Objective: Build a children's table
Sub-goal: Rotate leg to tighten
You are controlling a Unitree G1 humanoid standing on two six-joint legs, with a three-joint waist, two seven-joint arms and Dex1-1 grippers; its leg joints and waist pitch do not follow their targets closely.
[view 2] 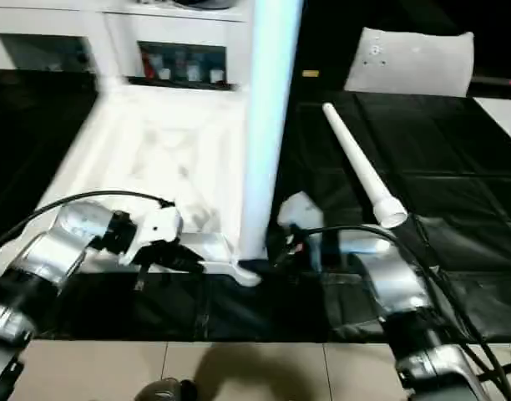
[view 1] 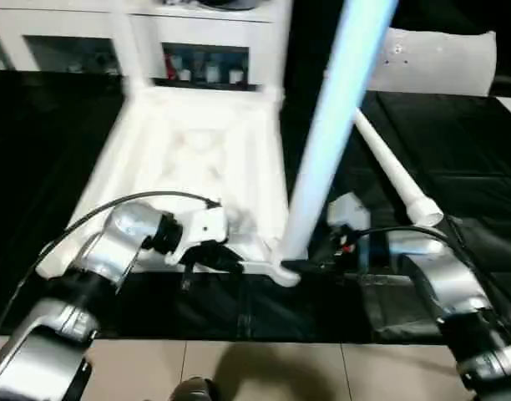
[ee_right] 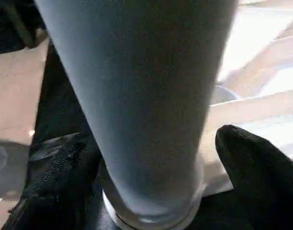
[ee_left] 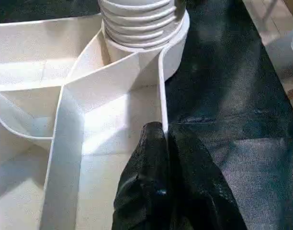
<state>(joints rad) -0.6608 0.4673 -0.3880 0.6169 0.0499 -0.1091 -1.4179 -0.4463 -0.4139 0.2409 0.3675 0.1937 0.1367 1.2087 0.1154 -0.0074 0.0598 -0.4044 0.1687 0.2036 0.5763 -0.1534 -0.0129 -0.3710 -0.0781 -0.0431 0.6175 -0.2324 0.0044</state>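
Left pincer (ee_left: 163,158) clamps tabletop (view 1: 197,150) rim; right pincer (ee_right: 151,182) wide, straddling upright leg (ee_right: 137,96).

I see a black mat (view 2: 456,159) covering the work surface, with pale floor tiles (view 1: 264,368) along its near edge. A white panel stands at the mat's far right, and white shelving (view 1: 205,50) stands behind.

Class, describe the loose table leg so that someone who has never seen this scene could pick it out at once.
Start at the upturned white tabletop on the black mat. To its right, beyond the leg standing upright in the near corner socket, a second white tapered leg lies flat on the mat. Unlike the standing one, it lies at a slant, attached to nothing, its ridged wider end nearest the robot.
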